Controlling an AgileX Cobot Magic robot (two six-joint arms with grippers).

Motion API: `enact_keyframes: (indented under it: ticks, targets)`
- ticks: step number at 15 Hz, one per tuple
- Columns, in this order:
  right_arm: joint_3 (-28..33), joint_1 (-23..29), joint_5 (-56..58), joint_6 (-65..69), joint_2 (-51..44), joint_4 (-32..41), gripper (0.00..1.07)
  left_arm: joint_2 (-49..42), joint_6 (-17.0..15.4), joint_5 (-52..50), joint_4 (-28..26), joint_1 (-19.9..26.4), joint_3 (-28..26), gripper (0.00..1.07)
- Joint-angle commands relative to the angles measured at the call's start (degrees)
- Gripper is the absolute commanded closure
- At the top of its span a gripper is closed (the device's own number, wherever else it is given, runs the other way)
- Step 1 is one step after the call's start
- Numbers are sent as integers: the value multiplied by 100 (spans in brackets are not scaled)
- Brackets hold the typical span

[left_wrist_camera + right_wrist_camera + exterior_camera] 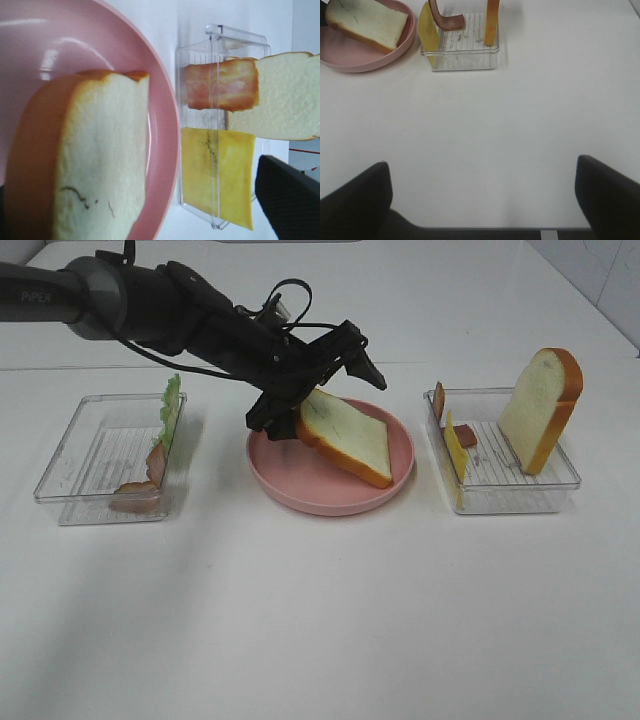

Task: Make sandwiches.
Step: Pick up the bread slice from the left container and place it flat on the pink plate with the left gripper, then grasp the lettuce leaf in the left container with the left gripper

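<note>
I watch from a high camera set off the arms, looking down from a distance across the whole table [320, 630]. It shows 2 clear trays, the left tray [75, 465] and the right tray [510, 498], flanking the pink plate [300, 490]. The left wrist camera sits very close to the bread slice [100, 165] on that plate and faces past it to the right tray. At that range I can't judge its tilt well. The right wrist camera hangs well back, looking across the table toward the right tray and plate. All 3 views share the plate, slice and right tray.
</note>
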Motion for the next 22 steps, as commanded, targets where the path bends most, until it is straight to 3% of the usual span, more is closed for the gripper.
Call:
enact_keyframes:
  ticks: [1,2,3,5,7,11,15,22]
  targets:
    - [6,-17,-29,-11,-166,0,11,-92,-590,527,722,-34,-435,4]
    - [6,-17,-29,-11,-166,0,11,-92,-1278,928,1742,-34,-825,4]
    - [6,-17,-29,-11,-166,0,11,-92,-1673,1261,2384,-34,-1077,4]
    - [6,-17,-29,-11,-166,0,11,-92,-2005,1730,3134,-34,-1473,4]
    - [6,-17,-29,-11,-166,0,11,-92,-2166,2555,3936,-34,-2154,4]
    - [6,-17,-29,-11,-166,0,11,-92,-2149,3856,5065,-34,-2893,4]
    - [6,-17,-29,-11,-166,0,11,-418,-1799,3908,5208,-11,-2991,4]
    - [6,-17,-29,-11,-166,0,11,-934,-1765,3908,4807,1083,-2968,4]
